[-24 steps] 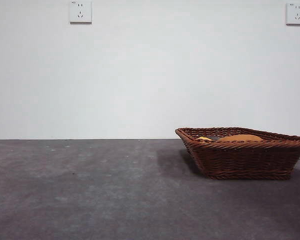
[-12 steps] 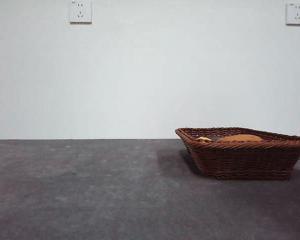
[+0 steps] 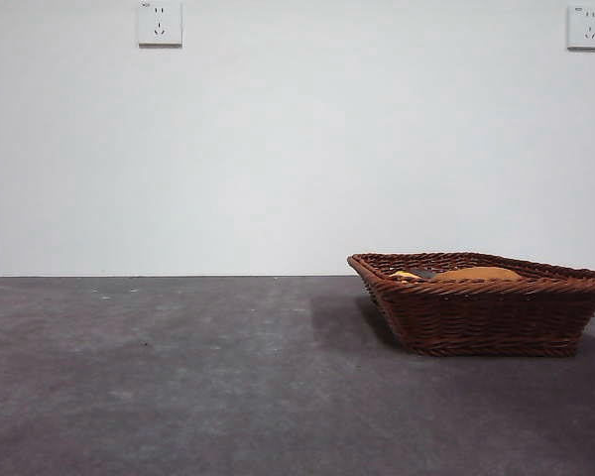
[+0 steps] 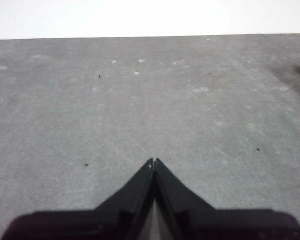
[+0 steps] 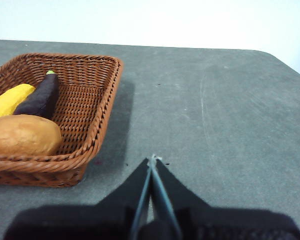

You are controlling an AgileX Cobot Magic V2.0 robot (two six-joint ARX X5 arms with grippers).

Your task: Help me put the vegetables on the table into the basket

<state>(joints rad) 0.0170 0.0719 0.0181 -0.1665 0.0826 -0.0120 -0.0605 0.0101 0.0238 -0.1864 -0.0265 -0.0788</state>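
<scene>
- The bread roll (image 5: 22, 135), the dark purple eggplant (image 5: 41, 96) and the yellow vegetable (image 5: 9, 100) all lay inside the wicker basket (image 5: 102, 122), off the table (image 5: 215, 110).
- The right gripper (image 5: 152, 161) was clenched and empty, just beside the basket's near corner; the basket lay to one side of its tips.
- The left gripper (image 4: 153, 161) was likewise clenched and empty, over bare table, well apart from the basket.
- Judgement: the right arm was nearer, and no vegetable appeared left to fetch.
</scene>
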